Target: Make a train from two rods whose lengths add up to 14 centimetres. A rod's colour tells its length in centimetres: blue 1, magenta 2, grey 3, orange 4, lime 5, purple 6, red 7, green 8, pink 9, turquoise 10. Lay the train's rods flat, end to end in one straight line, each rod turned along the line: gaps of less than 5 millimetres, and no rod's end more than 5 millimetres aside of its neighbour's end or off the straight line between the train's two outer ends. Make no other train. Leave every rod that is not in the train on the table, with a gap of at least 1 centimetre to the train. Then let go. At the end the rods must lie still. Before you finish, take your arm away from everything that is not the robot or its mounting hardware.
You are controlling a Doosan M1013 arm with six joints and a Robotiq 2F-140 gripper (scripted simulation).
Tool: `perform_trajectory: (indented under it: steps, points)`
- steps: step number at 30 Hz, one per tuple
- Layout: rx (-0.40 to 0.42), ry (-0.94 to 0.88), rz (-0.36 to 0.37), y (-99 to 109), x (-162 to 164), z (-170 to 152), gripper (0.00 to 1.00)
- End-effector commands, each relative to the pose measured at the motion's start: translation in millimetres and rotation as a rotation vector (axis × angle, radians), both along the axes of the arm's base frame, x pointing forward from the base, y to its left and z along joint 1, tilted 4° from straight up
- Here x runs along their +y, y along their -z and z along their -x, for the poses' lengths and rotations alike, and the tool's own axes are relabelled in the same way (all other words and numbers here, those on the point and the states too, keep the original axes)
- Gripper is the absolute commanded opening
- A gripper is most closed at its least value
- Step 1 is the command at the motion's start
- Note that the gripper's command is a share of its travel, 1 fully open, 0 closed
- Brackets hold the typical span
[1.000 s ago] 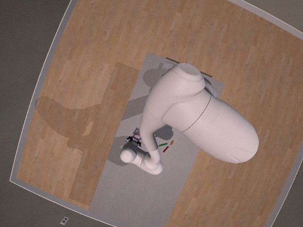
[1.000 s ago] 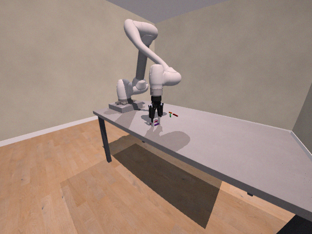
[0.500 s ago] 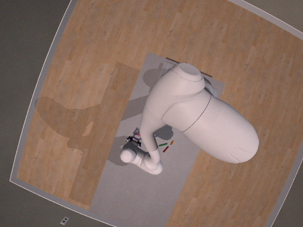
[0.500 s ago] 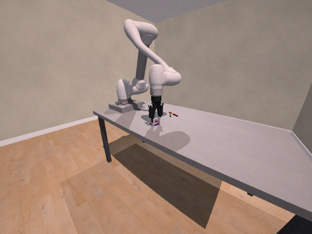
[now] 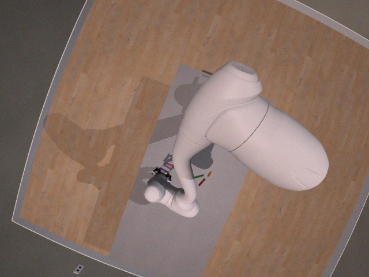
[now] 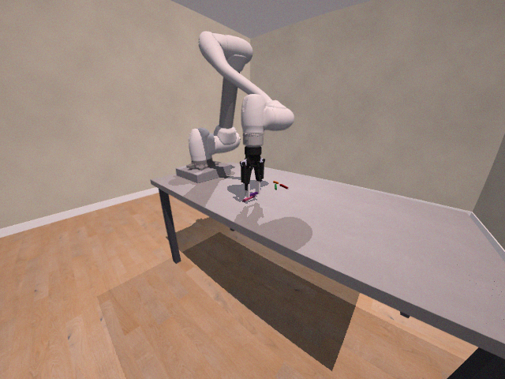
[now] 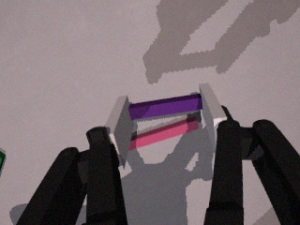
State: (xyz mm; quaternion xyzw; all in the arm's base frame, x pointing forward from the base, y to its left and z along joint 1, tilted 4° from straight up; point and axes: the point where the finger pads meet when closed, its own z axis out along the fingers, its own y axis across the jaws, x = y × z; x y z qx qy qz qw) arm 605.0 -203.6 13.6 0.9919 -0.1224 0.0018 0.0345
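My gripper (image 7: 165, 104) points straight down over the grey table and is shut on the purple rod (image 7: 165, 107), gripping it by its two ends between the fingertip pads. The gripper also shows in the side view (image 6: 252, 189) and from above (image 5: 162, 171). The purple rod (image 6: 253, 194) is level and close to the table top; I cannot tell whether it touches. A pink rod (image 7: 164, 134) lies flat on the table right beside it, roughly parallel, partly hidden by the fingers. It also shows in the other views (image 5: 169, 164) (image 6: 247, 199).
A green rod (image 5: 198, 176), an orange rod (image 5: 209, 173) and a red rod (image 5: 201, 182) lie close together on the table a short way from the gripper. The arm's base (image 6: 202, 171) stands at the table's far end. The near table edge runs close by.
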Motion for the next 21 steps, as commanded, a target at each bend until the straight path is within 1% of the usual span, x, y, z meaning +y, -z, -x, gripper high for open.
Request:
perform_trajectory:
  steps: [1,4,7,12,19,20,21]
  points:
    - [0.000,0.000,0.000,-23,2,0,0.36]
    - [0.000,0.000,0.000,-44,3,0,0.36]
    - [0.000,0.000,0.000,-57,4,0,0.36]
    - [0.000,0.000,0.000,-60,4,0,0.36]
    - [0.000,0.000,0.000,-60,4,0,0.36]
    - [0.000,0.000,0.000,-60,6,-1,0.36]
    - [0.000,0.002,0.000,-60,14,-3,0.36]
